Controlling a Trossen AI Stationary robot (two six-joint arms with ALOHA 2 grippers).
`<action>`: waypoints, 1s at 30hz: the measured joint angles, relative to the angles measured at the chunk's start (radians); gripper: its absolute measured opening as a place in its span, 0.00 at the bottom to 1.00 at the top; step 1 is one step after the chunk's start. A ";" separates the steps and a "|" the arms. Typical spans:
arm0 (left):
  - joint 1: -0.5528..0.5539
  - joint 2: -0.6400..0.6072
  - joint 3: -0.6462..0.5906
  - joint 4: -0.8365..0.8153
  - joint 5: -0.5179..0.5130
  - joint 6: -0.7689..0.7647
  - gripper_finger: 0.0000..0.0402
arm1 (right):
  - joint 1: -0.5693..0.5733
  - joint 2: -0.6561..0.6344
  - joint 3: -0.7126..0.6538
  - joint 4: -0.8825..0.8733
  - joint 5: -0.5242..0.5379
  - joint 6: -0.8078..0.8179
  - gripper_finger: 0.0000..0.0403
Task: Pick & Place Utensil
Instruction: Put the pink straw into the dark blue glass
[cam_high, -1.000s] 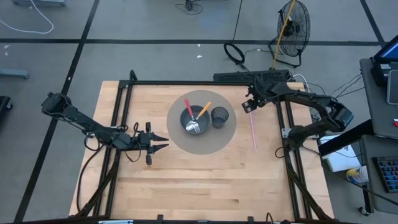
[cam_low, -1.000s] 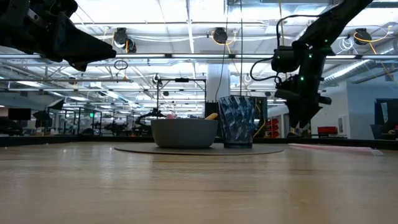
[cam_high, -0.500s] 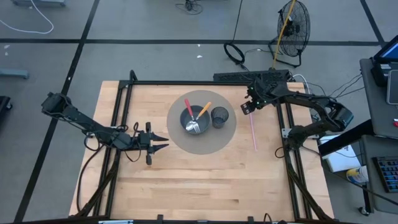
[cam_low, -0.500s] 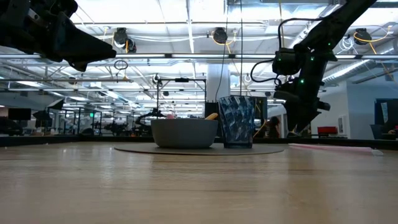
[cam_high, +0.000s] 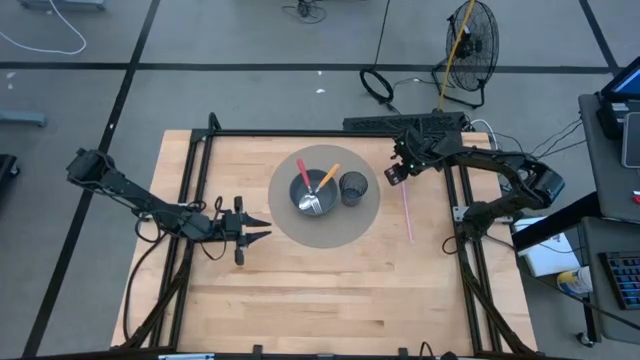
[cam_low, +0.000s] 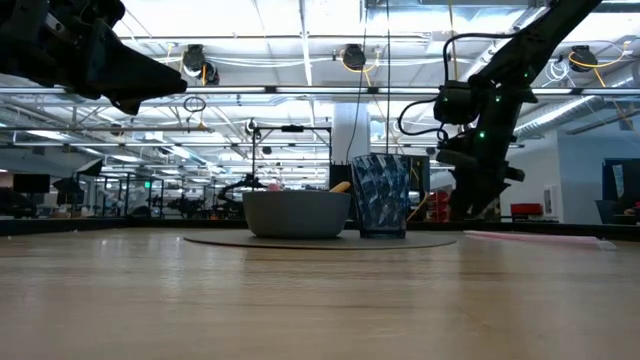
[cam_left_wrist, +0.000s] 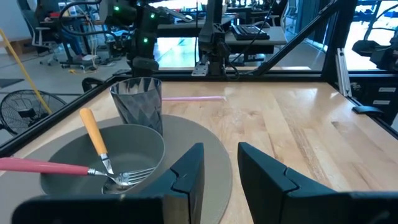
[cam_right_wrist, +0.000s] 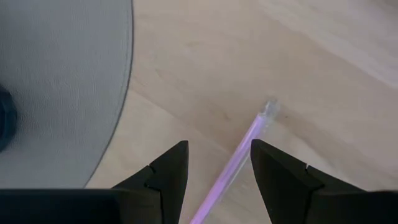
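Note:
A pink straw (cam_high: 407, 210) lies flat on the wooden table just right of the round grey mat (cam_high: 330, 228); in the right wrist view the pink straw (cam_right_wrist: 252, 137) runs in between my fingers. My right gripper (cam_high: 397, 172) (cam_right_wrist: 217, 165) is open and hovers over the straw's far end (cam_right_wrist: 269, 109) without touching it. On the mat stand a grey bowl (cam_high: 312, 190) and a dark faceted cup (cam_high: 352, 187). In the bowl lie an orange-handled fork (cam_left_wrist: 93, 134) and a red-handled spoon (cam_left_wrist: 37, 166). My left gripper (cam_high: 250, 232) (cam_left_wrist: 217, 168) waits open, left of the mat.
A black metal frame (cam_high: 300, 135) runs along the table's far edge and down both sides. Bare wood (cam_high: 330, 290) stretches across the near half of the table. A fan (cam_high: 470, 40) and cables lie on the floor beyond the far edge.
My right gripper has drifted a little toward the table's left, closer to the cup, staying open above the straw's far end. The straw, bowl, cup and left arm have kept still.

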 joint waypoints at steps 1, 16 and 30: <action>0.000 0.000 0.000 0.000 0.000 0.000 0.26 | 0.000 0.000 0.000 0.001 -0.001 0.000 0.43; 0.006 0.000 0.000 0.000 -0.008 0.013 0.26 | -0.001 -0.061 0.000 0.020 -0.059 -0.080 0.43; 0.006 0.000 0.000 -0.003 -0.007 0.024 0.26 | 0.023 -0.246 0.035 0.114 -0.191 -0.013 0.43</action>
